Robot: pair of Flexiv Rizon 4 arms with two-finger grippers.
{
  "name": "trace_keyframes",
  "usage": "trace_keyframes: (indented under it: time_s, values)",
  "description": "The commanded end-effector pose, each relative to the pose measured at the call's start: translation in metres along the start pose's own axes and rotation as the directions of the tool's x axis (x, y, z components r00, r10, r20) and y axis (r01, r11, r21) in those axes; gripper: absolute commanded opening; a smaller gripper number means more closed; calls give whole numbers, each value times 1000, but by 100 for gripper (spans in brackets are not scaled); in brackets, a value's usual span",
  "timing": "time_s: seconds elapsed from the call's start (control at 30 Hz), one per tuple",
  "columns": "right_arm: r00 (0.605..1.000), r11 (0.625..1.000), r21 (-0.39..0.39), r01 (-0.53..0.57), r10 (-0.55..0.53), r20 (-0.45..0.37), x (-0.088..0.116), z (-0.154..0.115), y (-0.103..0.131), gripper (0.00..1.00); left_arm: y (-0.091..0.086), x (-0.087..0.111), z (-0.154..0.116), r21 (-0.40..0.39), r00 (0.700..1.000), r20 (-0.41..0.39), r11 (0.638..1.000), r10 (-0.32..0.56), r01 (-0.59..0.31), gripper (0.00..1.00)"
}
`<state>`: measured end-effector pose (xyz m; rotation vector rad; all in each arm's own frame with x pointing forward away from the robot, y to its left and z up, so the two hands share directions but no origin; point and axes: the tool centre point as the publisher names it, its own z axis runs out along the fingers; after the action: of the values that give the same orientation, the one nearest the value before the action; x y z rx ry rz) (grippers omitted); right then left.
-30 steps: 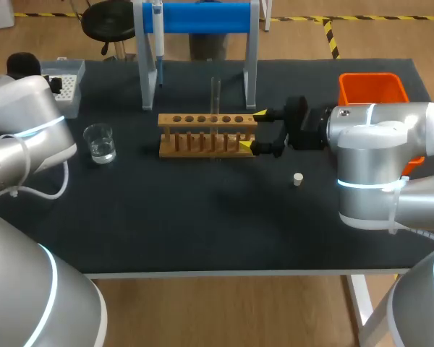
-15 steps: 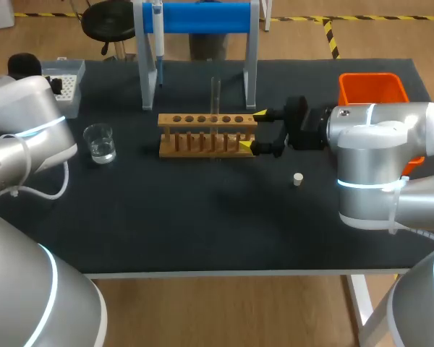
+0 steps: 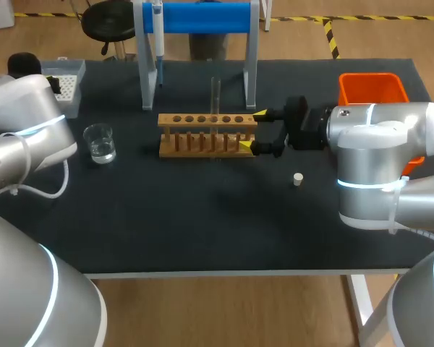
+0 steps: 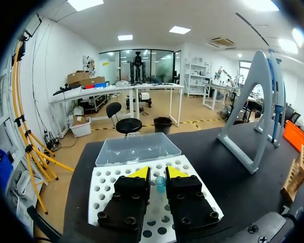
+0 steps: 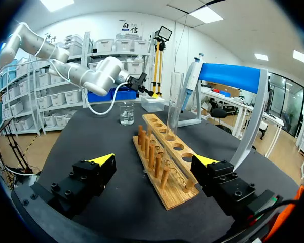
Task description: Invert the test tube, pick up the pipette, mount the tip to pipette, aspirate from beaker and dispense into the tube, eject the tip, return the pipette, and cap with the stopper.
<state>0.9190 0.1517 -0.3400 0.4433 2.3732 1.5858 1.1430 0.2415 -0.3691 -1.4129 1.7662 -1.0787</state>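
A clear test tube (image 3: pixel 215 90) stands upright in the wooden rack (image 3: pixel 202 119). My right gripper (image 3: pixel 252 129) is open, its fingers on either side of the rack's right end without touching it; in the right wrist view the rack (image 5: pixel 162 167) and tube (image 5: pixel 175 98) lie ahead of this gripper (image 5: pixel 154 161). The pipette (image 3: pixel 157 32) hangs on the blue stand (image 3: pixel 202 18). My left gripper (image 4: pixel 158 174) hovers over the white tip box (image 4: pixel 104 190), narrowed around a blue pipette tip (image 4: pixel 160 183); a sliver of space shows beside the tip. The beaker (image 3: pixel 100 142) holds water.
A small stopper (image 3: pixel 298 178) lies on the black mat in front of my right arm. An orange bin (image 3: pixel 372 88) sits at the back right. The tip box's clear lid (image 4: pixel 134 149) lies just beyond the box.
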Motion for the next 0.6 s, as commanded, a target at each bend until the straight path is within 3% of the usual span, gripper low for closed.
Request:
trace_keyframes:
  time_s: [0.03, 0.4, 0.6]
  values:
    - [1000, 1000, -1, 0, 0, 2, 0, 0, 0, 100, 0, -1, 2, -14, 1000, -1, 1000, 1, -1, 16]
    - [1000, 1000, -1, 0, 0, 2, 0, 0, 0, 100, 2, -1, 3, -22, 1000, 0, 1000, 3, -3, 1]
    - [1000, 1000, -1, 0, 0, 2, 0, 0, 0, 100, 2, -1, 3, -21, 1000, 2, 1000, 3, -3, 0]
